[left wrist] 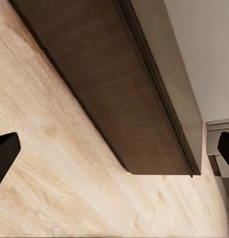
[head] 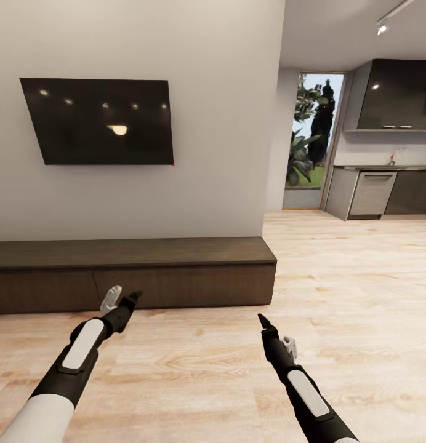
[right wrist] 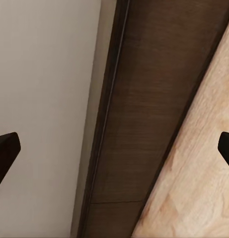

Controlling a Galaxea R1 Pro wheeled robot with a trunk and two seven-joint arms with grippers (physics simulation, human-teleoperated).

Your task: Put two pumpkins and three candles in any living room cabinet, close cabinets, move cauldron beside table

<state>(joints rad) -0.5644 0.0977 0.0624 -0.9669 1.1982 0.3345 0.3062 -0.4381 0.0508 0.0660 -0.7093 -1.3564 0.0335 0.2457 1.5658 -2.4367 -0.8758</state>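
The cabinet (head: 133,271) sits shut at twelve o'clock, beyond both arms; left jaws (head: 122,301) and right jaws (head: 276,338) spread wide, empty.

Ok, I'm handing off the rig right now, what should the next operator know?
Left gripper open and empty; right gripper open and empty.
The robot faces the cabinet under the TV; its drawer fronts look shut.
No pumpkins, candles, cauldron or coffee table in view here, so nothing can be confirmed stowed.
Left: find and stow the five items, shut every cabinet, set the cauldron by the table.
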